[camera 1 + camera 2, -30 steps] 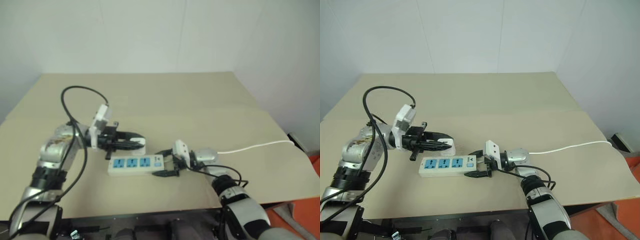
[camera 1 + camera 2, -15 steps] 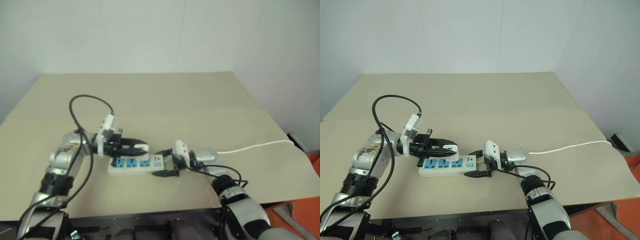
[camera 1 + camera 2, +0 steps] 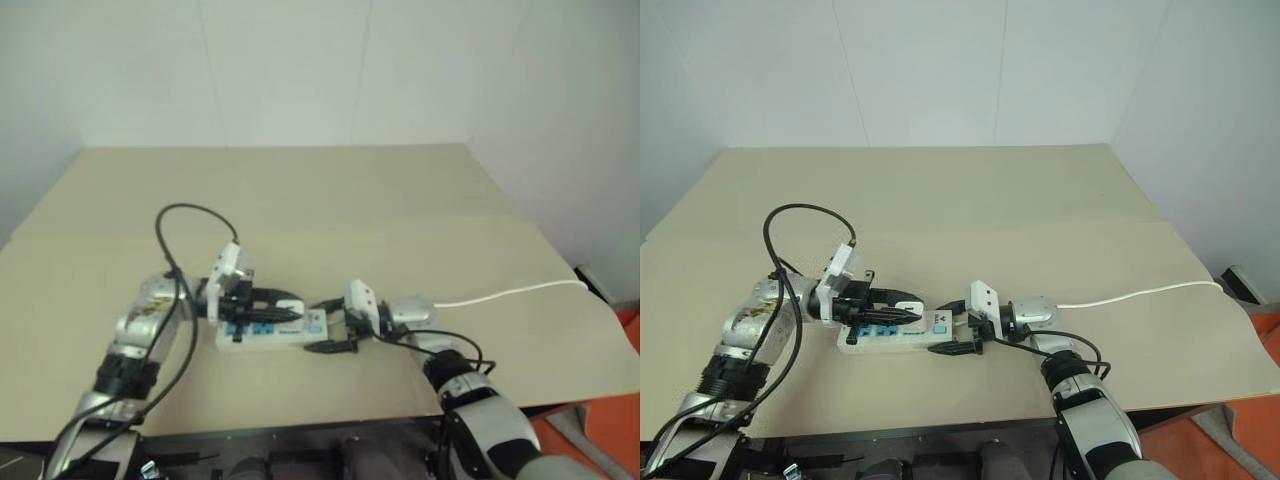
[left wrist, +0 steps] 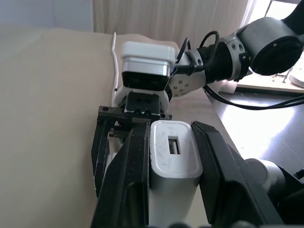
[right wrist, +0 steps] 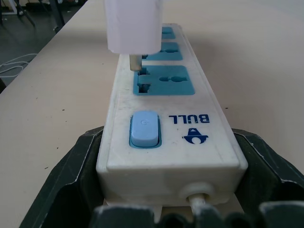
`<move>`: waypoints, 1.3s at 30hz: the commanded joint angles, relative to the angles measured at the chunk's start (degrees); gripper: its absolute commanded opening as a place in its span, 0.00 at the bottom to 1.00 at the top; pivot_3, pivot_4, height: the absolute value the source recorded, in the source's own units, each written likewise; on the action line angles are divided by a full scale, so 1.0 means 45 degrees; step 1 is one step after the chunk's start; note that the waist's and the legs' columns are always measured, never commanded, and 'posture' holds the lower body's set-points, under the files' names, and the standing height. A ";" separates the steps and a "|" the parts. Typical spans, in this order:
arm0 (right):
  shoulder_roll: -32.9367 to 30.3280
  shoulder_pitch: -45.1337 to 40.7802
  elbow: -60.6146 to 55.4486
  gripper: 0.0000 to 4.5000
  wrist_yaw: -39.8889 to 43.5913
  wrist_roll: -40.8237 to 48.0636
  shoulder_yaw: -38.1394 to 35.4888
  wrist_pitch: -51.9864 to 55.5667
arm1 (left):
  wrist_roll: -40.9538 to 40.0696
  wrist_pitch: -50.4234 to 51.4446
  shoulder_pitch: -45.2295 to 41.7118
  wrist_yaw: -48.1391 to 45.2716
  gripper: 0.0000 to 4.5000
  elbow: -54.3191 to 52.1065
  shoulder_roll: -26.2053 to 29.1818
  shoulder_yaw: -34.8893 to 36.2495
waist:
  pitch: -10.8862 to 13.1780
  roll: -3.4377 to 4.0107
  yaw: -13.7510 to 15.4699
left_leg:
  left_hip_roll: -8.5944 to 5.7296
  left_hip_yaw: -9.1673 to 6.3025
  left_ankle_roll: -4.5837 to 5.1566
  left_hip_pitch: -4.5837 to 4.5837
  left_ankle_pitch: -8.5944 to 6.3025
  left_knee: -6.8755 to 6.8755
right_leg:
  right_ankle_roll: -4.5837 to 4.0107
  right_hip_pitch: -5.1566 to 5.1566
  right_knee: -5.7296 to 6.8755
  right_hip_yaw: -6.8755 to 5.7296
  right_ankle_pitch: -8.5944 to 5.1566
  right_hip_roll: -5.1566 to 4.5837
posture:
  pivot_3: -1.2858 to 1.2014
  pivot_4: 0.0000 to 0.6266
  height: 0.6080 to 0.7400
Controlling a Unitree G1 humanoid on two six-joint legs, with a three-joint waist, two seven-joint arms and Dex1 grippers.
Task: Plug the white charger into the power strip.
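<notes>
- Hovering over the power strip [image 5: 164,118], the white charger [image 4: 173,156] sits pinched between the left gripper [image 4: 171,156] fingers, its prongs at the blue socket nearest the switch [image 5: 144,128].
- Bracing the strip's cord end, the right gripper [image 5: 168,190] has its jaws spread wide around the casing.
- Misaligned prongs could catch the socket rim, tilting the charger or pushing the strip aside.
- Beige table [image 3: 400,200], white walls, white cord [image 3: 510,292] trailing toward the right edge.
</notes>
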 commanded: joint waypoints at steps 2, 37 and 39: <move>0.0203 0.0124 0.0207 0.76 -0.0058 -0.0108 0.0220 0.0078 | 0.0049 -0.0363 0.0132 -0.0069 0.23 -0.0101 -0.0014 0.0030 | 0.0000 0.0000 -0.0001 | 0.0000 0.0001 0.0000 0.0000 0.0000 0.0000 | 0.0000 0.0000 0.0000 0.0001 0.0000 0.0000 | 0.52 0.24 1.00; 0.0148 0.0224 0.0106 0.76 -0.0239 -0.0134 0.0217 0.0096 | 0.0385 -0.1203 -0.0382 0.0029 0.23 0.1391 -0.0468 -0.0047 | 0.0000 0.0000 0.0001 | -0.0001 0.0001 0.0000 0.0011 0.0000 -0.0004 | 0.0001 0.0012 -0.0008 0.0003 -0.0001 0.0000 | 0.52 0.24 1.00; 0.0146 0.0225 0.0108 0.76 -0.0246 -0.0134 0.0216 0.0100 | 0.0388 -0.1210 -0.0366 0.0010 0.23 0.1397 -0.0470 -0.0047 | 0.0000 0.0000 0.0002 | -0.0001 0.0002 0.0000 0.0012 0.0000 -0.0004 | 0.0001 0.0012 -0.0008 0.0003 -0.0001 0.0000 | 0.52 0.24 1.00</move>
